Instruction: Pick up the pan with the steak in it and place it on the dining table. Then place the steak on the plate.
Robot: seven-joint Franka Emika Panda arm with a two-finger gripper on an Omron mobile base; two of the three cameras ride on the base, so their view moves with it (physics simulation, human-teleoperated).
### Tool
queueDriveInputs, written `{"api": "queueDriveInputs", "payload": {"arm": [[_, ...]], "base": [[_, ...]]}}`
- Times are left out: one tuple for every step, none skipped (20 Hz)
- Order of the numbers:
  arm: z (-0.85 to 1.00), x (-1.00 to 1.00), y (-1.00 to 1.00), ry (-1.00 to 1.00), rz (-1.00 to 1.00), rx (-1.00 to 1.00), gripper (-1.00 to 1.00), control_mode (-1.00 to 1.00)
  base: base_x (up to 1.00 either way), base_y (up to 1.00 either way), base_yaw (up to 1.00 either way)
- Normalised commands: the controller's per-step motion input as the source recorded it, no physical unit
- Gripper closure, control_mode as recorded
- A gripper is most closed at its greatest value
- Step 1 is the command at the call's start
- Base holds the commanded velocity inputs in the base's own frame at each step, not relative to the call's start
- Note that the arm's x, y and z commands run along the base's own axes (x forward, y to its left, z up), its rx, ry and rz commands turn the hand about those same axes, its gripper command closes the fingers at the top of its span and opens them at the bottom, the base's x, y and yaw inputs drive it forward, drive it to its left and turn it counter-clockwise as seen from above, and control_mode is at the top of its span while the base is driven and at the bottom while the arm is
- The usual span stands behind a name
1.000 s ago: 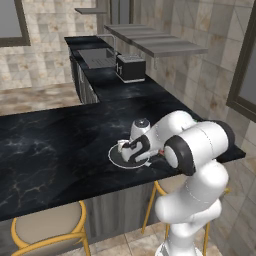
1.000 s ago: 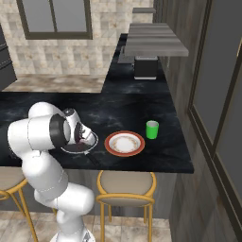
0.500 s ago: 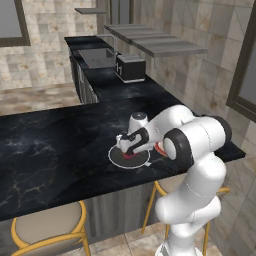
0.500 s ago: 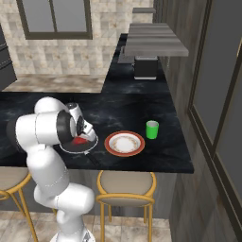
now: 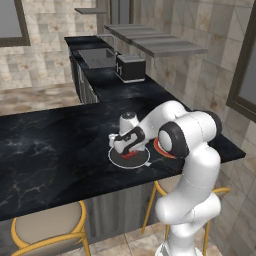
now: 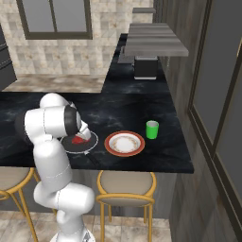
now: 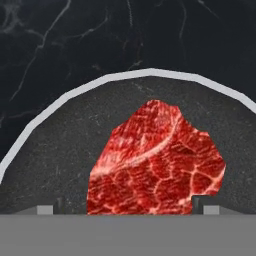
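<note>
The black pan [image 5: 118, 159] with its pale rim rests on the dining table [image 5: 50, 150], near the front edge. The red marbled steak [image 5: 131, 155] lies inside it. My gripper [image 5: 128, 147] hangs low over the pan, pointing down at the meat. In the hand view the steak [image 7: 155, 160] sits large in the pan [image 7: 60, 150], and my gripper [image 7: 125, 209] is open, one fingertip on each side of the meat's near end. From the right base view, the pan [image 6: 89, 145] and steak [image 6: 79, 139] peek out beside my arm. The red-rimmed plate [image 6: 124, 143] stands just right of the pan.
A green cup [image 6: 151, 129] stands on the table beyond the plate. Round stools [image 6: 125, 186] are tucked under the table's front edge. Farther back is a worktop with a dark toaster [image 5: 130, 67] under a shelf [image 5: 155, 42].
My hand has risen a little over the pan and the steak, and the elbow has swung outward. The jaws have stayed open. Pan, steak and plate have not moved.
</note>
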Motion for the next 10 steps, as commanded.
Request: {"api": "queueDriveInputs", "payload": {"arm": [[-0.08,0.0,0.0,0.01,0.0,0.0,-1.0,-1.0],[-0.14,0.0,0.0,0.01,0.0,0.0,-1.0,-1.0],[-0.17,0.0,0.0,0.01,0.0,0.0,-1.0,-1.0],[-0.21,0.0,0.0,0.01,-0.02,0.0,-1.0,-1.0],[-0.28,-0.04,0.0,0.02,-0.03,0.0,-1.0,-1.0],[-0.34,-0.13,-0.03,0.03,-0.04,0.0,-1.0,-1.0],[-0.34,-0.16,-0.04,0.01,-0.04,0.0,-1.0,-1.0],[-0.34,-0.16,-0.06,0.01,-0.05,0.0,-1.0,-1.0],[-0.32,-0.14,-0.06,0.0,-0.05,0.0,-1.0,-1.0],[-0.3,-0.14,-0.05,0.0,-0.05,0.0,-1.0,-1.0]], "base": [[0.0,0.0,0.0],[0.0,0.0,0.0],[0.0,0.0,0.0],[0.0,0.0,0.0],[0.0,0.0,0.0],[0.0,0.0,0.0],[0.0,0.0,0.0],[0.0,0.0,0.0],[0.0,0.0,0.0],[0.0,0.0,0.0]]}}
